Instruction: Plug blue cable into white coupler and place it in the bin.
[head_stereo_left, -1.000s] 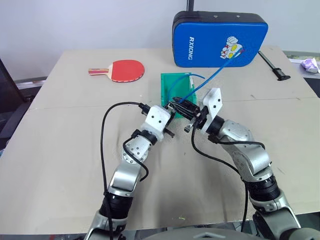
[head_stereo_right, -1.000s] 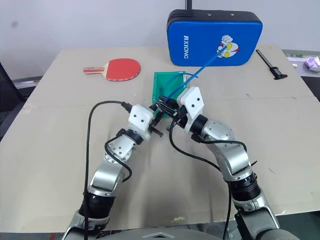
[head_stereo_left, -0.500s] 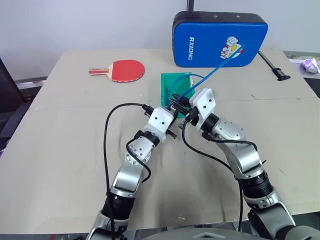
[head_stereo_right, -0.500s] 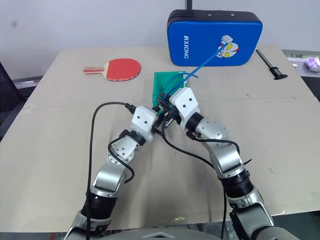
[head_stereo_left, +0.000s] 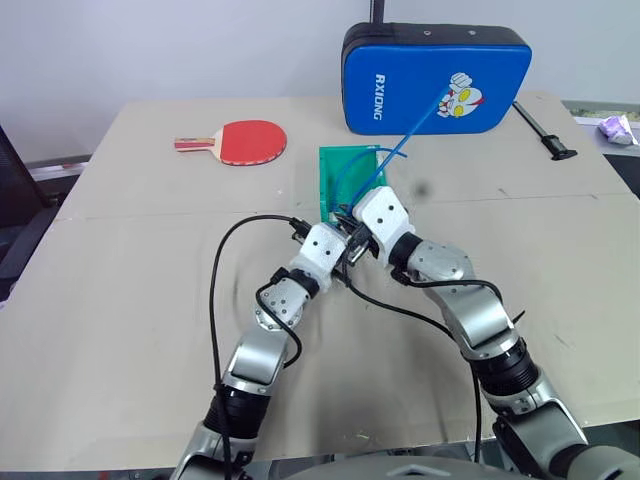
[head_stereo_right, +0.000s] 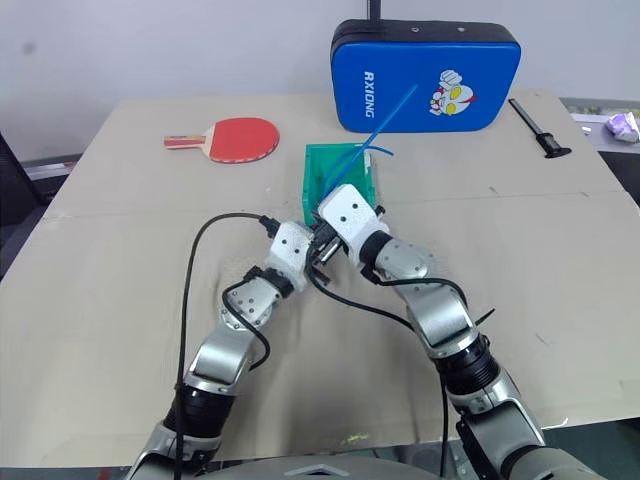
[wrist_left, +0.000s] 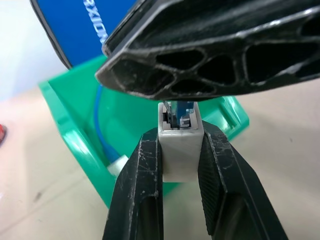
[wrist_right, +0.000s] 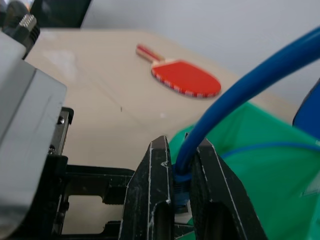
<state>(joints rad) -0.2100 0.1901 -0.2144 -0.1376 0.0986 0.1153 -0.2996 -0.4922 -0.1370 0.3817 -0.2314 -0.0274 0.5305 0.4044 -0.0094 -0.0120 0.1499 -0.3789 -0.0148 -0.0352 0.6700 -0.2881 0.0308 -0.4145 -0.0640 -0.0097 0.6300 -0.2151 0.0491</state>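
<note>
Left tool clamps the coupler, socket facing away from it. Right tool is closed on the cable just behind the plug, and sits directly over and against the coupler, plug tip at the socket mouth; seating looks partial, can't tell if clicked. Next move turns on plug axis lining up with the socket, pushing straight in.

Left wrist view gives the plug-in-socket detail; head view hides it behind the wrists but shows the cable running far out over the bin, just beyond both tools.
</note>
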